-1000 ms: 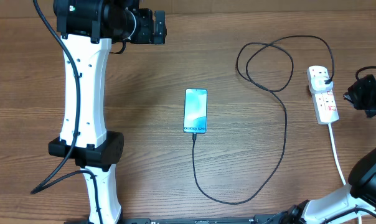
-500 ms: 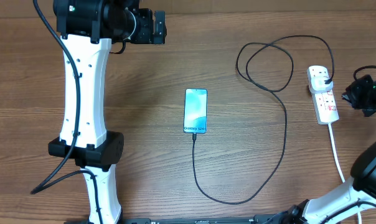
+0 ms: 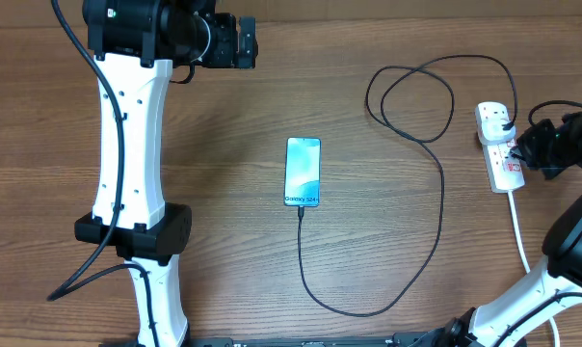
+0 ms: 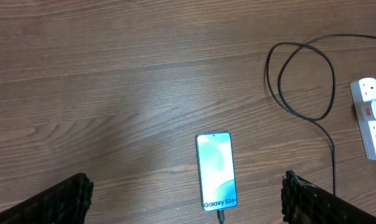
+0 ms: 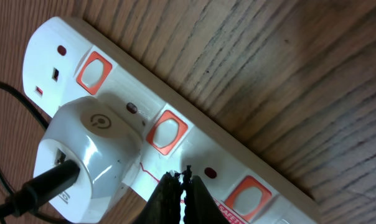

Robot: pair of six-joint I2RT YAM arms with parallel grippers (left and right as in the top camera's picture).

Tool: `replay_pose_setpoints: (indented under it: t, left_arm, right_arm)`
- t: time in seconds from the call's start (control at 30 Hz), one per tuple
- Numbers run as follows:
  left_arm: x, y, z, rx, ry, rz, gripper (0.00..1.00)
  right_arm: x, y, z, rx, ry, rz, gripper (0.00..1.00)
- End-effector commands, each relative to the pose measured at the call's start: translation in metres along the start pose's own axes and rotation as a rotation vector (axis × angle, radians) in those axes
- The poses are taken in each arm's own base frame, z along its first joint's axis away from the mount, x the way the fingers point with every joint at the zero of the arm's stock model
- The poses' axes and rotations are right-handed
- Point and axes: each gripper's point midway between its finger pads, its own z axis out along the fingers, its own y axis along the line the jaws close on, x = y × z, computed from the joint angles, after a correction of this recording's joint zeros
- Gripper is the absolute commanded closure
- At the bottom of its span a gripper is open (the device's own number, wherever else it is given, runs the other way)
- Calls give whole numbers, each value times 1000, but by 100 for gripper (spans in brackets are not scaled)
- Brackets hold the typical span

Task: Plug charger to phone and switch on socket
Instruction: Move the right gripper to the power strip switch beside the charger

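Observation:
The phone (image 3: 304,172) lies mid-table, screen lit and reading "Galaxy S24"; it also shows in the left wrist view (image 4: 216,171). The black charger cable (image 3: 436,207) runs from the phone's lower end, its tip (image 4: 221,216) in the port, and loops up to the white adapter (image 5: 88,152) in the socket (image 3: 498,145). My right gripper (image 5: 178,177) is shut, its tips just over the socket (image 5: 194,149) next to a red-ringed switch (image 5: 165,132). My left gripper (image 4: 185,205) is open and empty, high above the table at the far left (image 3: 243,40).
The socket's white cord (image 3: 522,236) runs down toward the front right edge. The left arm's white column and base (image 3: 132,193) stand at the left of the wooden table. The cable loop (image 3: 411,96) lies at the back right.
My right gripper has moved left onto the socket. The left arm, phone and cable have not moved.

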Motion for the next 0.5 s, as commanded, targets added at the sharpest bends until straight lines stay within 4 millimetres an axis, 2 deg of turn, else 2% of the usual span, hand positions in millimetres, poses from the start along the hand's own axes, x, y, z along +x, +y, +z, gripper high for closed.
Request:
replay_pose_setpoints:
  t: [0.0, 0.17, 0.47]
  left_arm:
    - [0, 6, 4, -18, 6, 4, 0]
    - [0, 6, 4, -18, 6, 4, 1]
    - [0, 6, 4, -18, 6, 4, 1]
  right_arm:
    - [0, 3, 9, 1, 10, -6, 93]
    - [3, 6, 16, 4, 23, -25, 93]
    - [-7, 12, 17, -17, -22, -48, 93]
